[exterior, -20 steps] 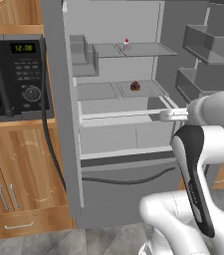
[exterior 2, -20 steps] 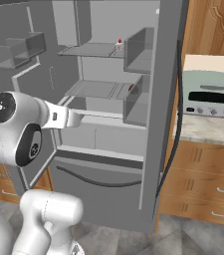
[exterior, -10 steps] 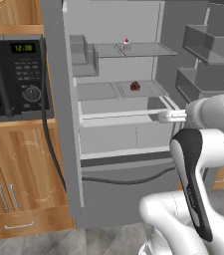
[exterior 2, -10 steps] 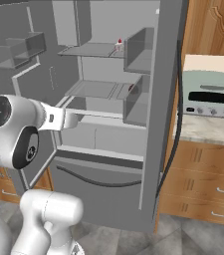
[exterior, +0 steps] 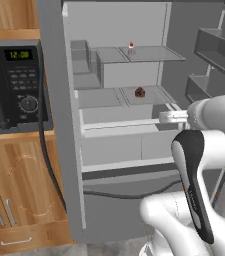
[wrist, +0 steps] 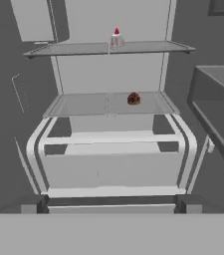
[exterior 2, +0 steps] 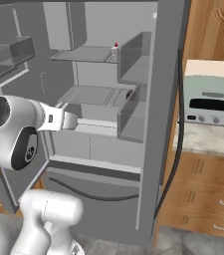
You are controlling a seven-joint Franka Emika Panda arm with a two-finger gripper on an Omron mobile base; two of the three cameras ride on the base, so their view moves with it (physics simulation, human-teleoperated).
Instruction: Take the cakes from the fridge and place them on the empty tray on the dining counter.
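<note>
The fridge (exterior: 119,125) is standing open, and the gripper (wrist: 111,201) is hovering outside it with its jaws spread wide and nothing between them. The dark round cake (wrist: 133,98) is sitting on the middle shelf (wrist: 83,105), right of centre; the white slice with the cherry (wrist: 116,39) is sitting on the upper shelf (wrist: 73,48), set back from its front edge.

Recommended approach for the reach in hand: the dark cake is lying lower and nearer, so it is likely the easier first pick. The hand should be entering level, finger tips straddling the cake (it is small, so centring matters).

Clearances: the upper shelf is limiting headroom above the dark cake. The door bin (wrist: 218,114) is projecting on the right, while the middle is offering open room.
</note>
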